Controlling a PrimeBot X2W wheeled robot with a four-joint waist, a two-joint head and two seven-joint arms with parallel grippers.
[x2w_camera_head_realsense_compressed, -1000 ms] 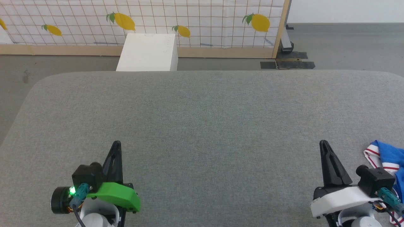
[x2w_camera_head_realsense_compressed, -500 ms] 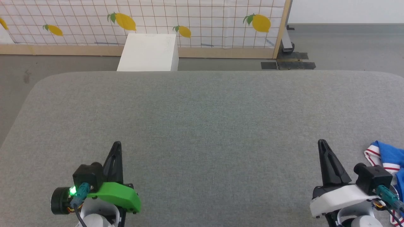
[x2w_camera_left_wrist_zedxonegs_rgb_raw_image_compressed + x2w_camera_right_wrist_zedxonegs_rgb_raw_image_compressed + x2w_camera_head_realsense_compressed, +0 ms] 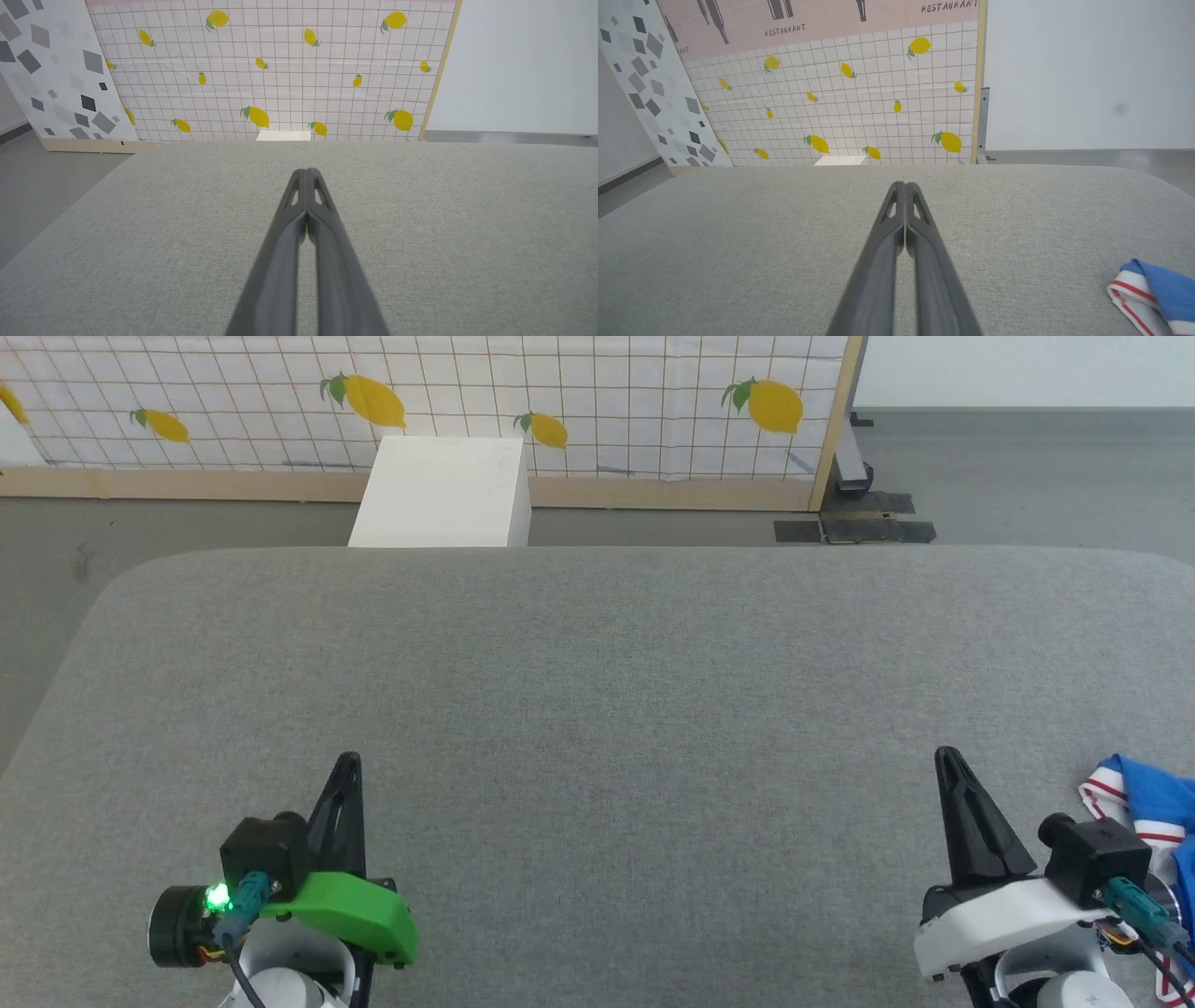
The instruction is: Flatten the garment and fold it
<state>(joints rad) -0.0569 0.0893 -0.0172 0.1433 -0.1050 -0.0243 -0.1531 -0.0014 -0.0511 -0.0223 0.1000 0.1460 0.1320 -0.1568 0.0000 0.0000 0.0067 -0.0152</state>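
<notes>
Grey woven cloth covers the table [image 3: 597,691], and nearly all of it lies bare. The garment [image 3: 1146,795] is bunched at the far right edge of the head view, close beside the right arm's wrist. Only a blue fold and a red-and-white striped white edge show.

By my judgement the work has not begun, and the step in hand is to fetch the shirt to the middle of the table. The left gripper [image 3: 346,767] has little to do until the cloth comes within its reach, so it can wait low on its own side. The right gripper [image 3: 947,761] should turn toward its own right and part its fingers before it comes down. It should take the striped edge nearest it, a thin layer rather than a fistful of the heap. Dragging over this rough cloth could bunch the shirt more, so lifting and carrying it seems wiser, setting it down with room on every side for spreading.

In the left wrist view the two dark fingers [image 3: 280,261] are pressed together at the tips, pinching nothing, over bare table. In the right wrist view the fingers [image 3: 878,266] are likewise pressed together and hold nothing. The garment lies at that view's lower right corner, well apart from them. Neither tip touches the table.
</notes>
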